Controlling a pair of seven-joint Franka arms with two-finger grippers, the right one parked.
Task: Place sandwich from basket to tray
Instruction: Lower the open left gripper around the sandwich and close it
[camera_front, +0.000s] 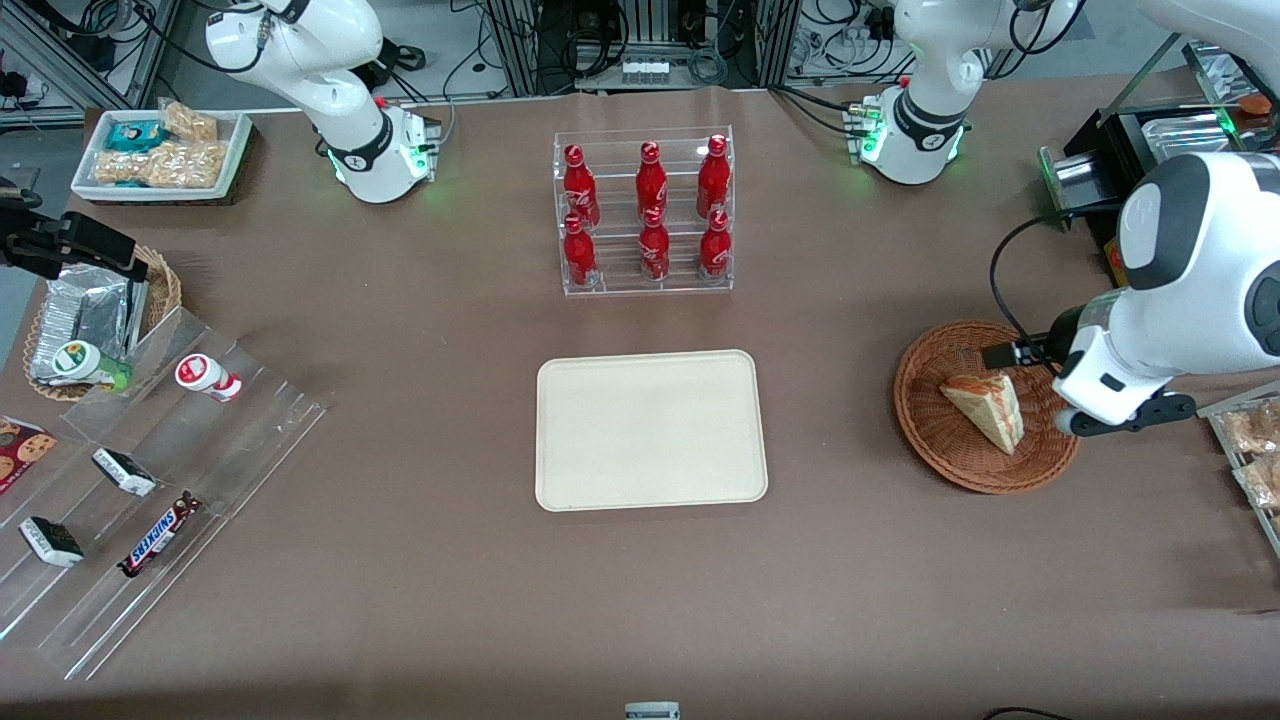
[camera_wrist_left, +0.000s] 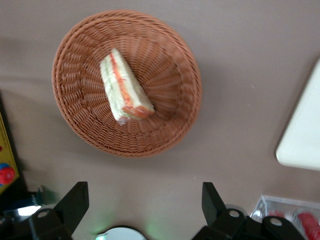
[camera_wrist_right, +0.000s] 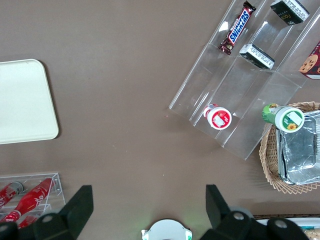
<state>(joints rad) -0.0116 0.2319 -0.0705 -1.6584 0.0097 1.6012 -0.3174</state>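
1. Front view: the sandwich (camera_front: 985, 408) lies in the basket (camera_front: 935, 440), toward the working arm's end of the table. The tray (camera_front: 650, 430) sits bare in the middle of the table, well apart from the basket. The working arm's wrist hangs over the basket's edge; a black finger shows plainly here. Judging by this, nothing is done yet: grasp, carry and set-down all remain.

2. Left wrist view: the gripper (camera_wrist_left: 145, 200) hovers above the table just beside the basket (camera_wrist_left: 170, 125), its fingers (camera_wrist_left: 75, 202) spread wide and holding nothing. The sandwich (camera_wrist_left: 125, 87) rests on its side in the basket, untouched. A corner of the tray (camera_wrist_left: 302, 135) shows, bare.

3. Right wrist view: only the tray's (camera_wrist_right: 22, 100) end shows, with nothing on it.
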